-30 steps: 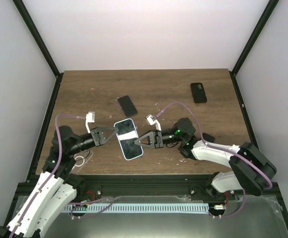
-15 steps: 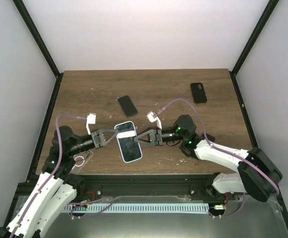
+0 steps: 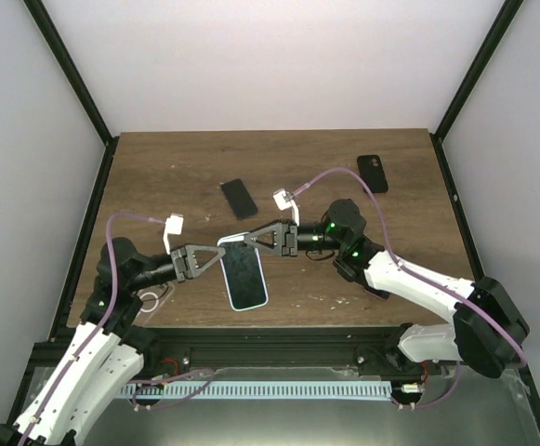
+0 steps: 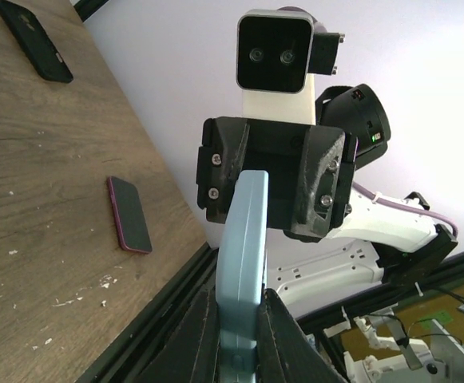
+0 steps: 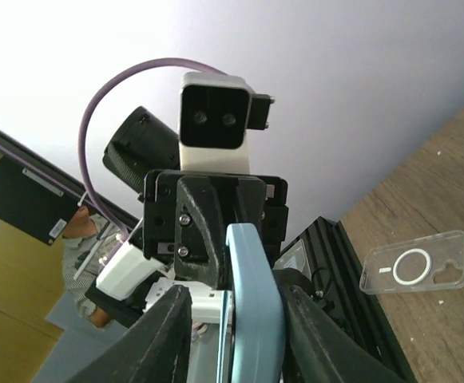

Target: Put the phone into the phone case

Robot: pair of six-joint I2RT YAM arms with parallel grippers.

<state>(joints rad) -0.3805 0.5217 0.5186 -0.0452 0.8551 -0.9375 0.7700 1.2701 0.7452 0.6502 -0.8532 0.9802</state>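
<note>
- Handover in mid-air, as we judge it: the phone [image 3: 247, 277], pale blue at the rim and dark on the screen, hangs above the near middle of the surface [image 3: 372, 279], caught between both arms.
- Left side: the left gripper [image 3: 214, 256] is clamped tight on the phone's left edge near its far corner. In the left wrist view the blue edge rises straight out from between its fingers.
- Right side: the right gripper [image 3: 249, 242] sits over the phone's far end with its fingers parted to either side. The right wrist view shows a gap on one side, so we read it as straddling, not squeezing.
- Target: the phone case [image 5: 414, 272], clear with a ring on it, lies flat at the near left of the surface. We cannot tell which face is up.
- Doing it well, in our judgement: one gripper should hold the phone firmly before the other releases. The phone should be kept level, carried left over the case, lined up corner to corner, then pressed in evenly.
- Pose: both arms reach in high from the near edge, the left one pointing right and the right one pointing left, tips facing across the phone.
- Aside: two dark phones [image 3: 239, 198] lie farther back, well apart from the work.
</note>
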